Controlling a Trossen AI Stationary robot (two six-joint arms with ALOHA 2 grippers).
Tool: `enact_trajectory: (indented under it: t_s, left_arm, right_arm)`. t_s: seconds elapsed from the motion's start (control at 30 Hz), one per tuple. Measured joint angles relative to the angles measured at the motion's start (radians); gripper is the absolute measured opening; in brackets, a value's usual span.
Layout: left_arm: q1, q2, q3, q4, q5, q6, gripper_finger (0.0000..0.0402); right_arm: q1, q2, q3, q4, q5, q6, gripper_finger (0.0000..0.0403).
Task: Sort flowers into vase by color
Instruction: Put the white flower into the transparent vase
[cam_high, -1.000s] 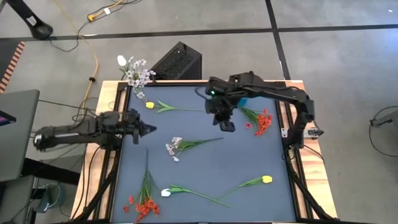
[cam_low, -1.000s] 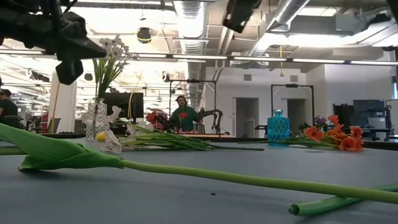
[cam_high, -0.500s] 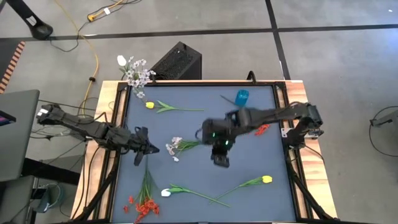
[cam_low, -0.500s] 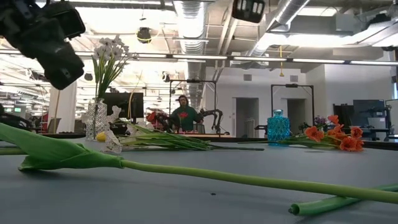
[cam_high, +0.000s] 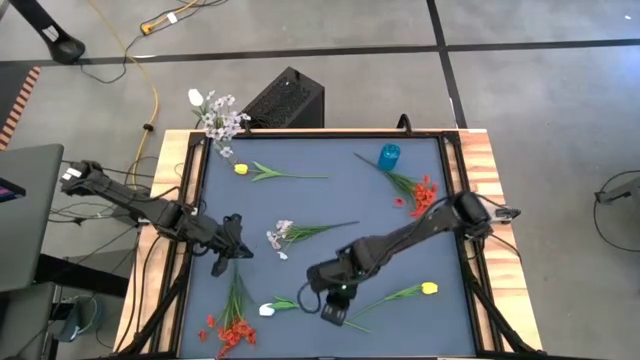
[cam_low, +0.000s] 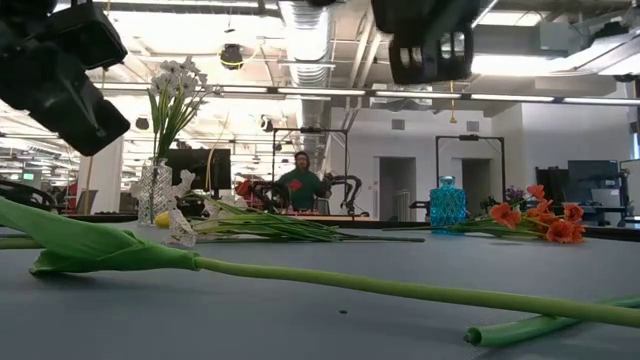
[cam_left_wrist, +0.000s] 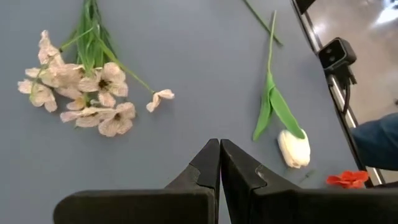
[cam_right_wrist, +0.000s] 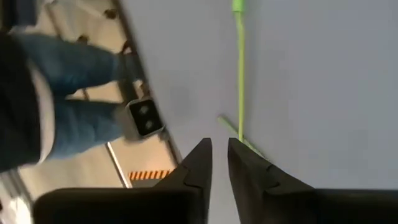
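Observation:
Flowers lie scattered on the blue table top. A pale white bunch (cam_high: 280, 238) lies mid-table, a white tulip (cam_high: 267, 309) with a long stem near the near edge, red-orange blooms (cam_high: 232, 328) at the near left, and a yellow tulip (cam_high: 429, 288) at the near right. A yellow bloom (cam_high: 240, 169) and red-orange flowers (cam_high: 422, 195) lie farther back. White flowers stand in a clear vase (cam_high: 215, 120) at the far left corner; a blue vase (cam_high: 389, 156) stands far right. My left gripper (cam_high: 238, 250) hovers shut beside the pale bunch (cam_left_wrist: 87, 93). My right gripper (cam_high: 333, 310) hovers slightly open above the tulip's stem (cam_right_wrist: 239, 81).
Wooden rails edge the table (cam_high: 470, 290). A black box (cam_high: 285, 100) sits beyond the far edge. A small camera (cam_left_wrist: 336, 55) sits at the near rail, and a person's jeans (cam_right_wrist: 68, 68) show beyond it. Another person (cam_low: 298, 185) is far off in the room.
My right arm has swept from the far middle of the table toward the near edge, stretching out low over the white tulip's stem. My left gripper has moved toward the near edge, ending beside the pale bunch. No flower has moved.

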Motion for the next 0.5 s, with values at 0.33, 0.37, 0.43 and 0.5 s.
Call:
enact_trajectory:
  t_s: [0.33,0.37,0.43,0.5]
  left_arm:
    - [-0.001,-0.002,0.0,-0.035,-0.008,-0.02,0.0]
    - [-0.001,-0.002,0.0,-0.039,0.001,-0.024,0.0]
    - [-0.001,-0.002,0.0,-0.047,0.012,-0.028,0.0]
    - [-0.001,-0.002,0.0,-0.056,0.02,-0.031,0.0]
  right_arm:
    - [0.015,0.117,0.0,0.143,0.053,0.11,0.0188]
    - [0.019,0.13,0.0,0.158,0.061,0.112,0.0191]
    - [0.03,0.155,0.0,0.207,0.072,0.121,0.0192]
    - [0.041,0.176,0.0,0.245,0.085,0.127,0.0188]
